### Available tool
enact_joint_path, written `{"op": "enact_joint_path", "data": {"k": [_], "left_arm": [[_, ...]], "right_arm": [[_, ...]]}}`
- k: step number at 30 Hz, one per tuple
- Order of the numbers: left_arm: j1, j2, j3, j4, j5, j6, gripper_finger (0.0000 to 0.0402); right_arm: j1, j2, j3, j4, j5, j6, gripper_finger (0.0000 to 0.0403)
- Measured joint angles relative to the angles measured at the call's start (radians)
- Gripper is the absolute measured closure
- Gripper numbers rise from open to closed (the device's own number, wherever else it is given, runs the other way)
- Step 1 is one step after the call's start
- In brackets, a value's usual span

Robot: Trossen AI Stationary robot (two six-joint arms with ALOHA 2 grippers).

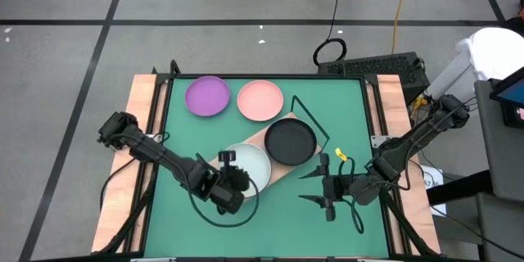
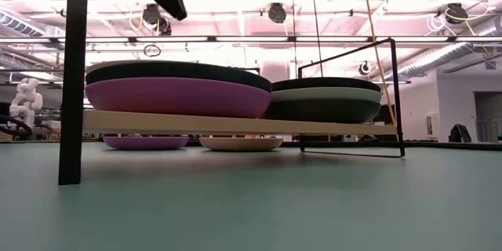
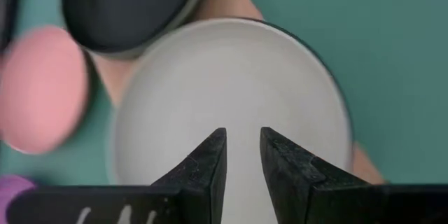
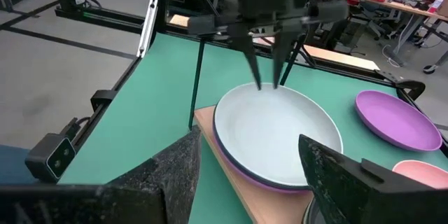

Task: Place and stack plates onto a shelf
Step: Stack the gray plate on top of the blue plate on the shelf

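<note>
**Two stacks up on the shelf, two plates left on the table**

The shelf [image 1: 277, 166] sits diagonally in the middle of the overhead frame with a stack at each end. Lower-left stack is topped by the white plate [image 1: 250, 164], with a purple edge peeking out underneath in the right wrist view. Upper-right stack is topped by the black plate [image 1: 290, 141].

The left gripper [image 1: 232, 182] hovers over the white plate's near rim, fingers a narrow gap apart and pinching nothing, so I'd guess it's a release. The right gripper [image 1: 326, 187] waits lower right of the shelf, spread wide and empty.

A purple plate [image 1: 207, 96] and pink plate [image 1: 260, 101] sit near the table's top edge, not yet stacked.
</note>
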Motion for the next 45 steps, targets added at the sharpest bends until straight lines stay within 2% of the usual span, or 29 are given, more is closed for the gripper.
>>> {"op": "enact_joint_path", "data": {"k": [9, 14, 21, 25, 28, 31, 38, 45], "left_arm": [[0.091, -0.067, 0.0, 0.107, -0.025, 0.268, 0.0307], [0.194, -0.095, 0.0, 0.079, -0.013, 0.345, 0.0307], [0.366, -0.103, -0.001, 0.036, 0.111, 0.41, 0.0307], [0.445, -0.105, -0.006, 0.04, 0.23, 0.438, 0.0307], [0.478, -0.107, -0.063, 0.032, 0.305, 0.452, 0.0307], [0.487, -0.156, -0.173, 0.045, 0.342, 0.453, 0.0307], [0.464, -0.254, -0.357, 0.211, 0.35, 0.381, 0.0307], [0.458, -0.273, -0.447, 0.218, 0.349, 0.345, 0.0307]], "right_arm": [[-0.001, 0.0, 0.0, -0.05, 0.004, 0.026, 0.0184], [0.0, 0.0, -0.024, -0.049, 0.005, 0.025, 0.0184], [-0.021, 0.0, -0.101, -0.046, 0.007, 0.008, 0.0184], [-0.045, 0.0, -0.137, -0.046, 0.007, 0.006, 0.0184], [-0.065, 0.0, -0.157, -0.045, 0.007, 0.0, 0.0184], [-0.076, 0.0, -0.175, -0.046, 0.008, -0.02, 0.0184], [-0.115, 0.0, -0.195, -0.043, 0.008, -0.071, 0.0184], [-0.161, 0.0, -0.195, -0.004, 0.006, -0.122, 0.0184]]}}
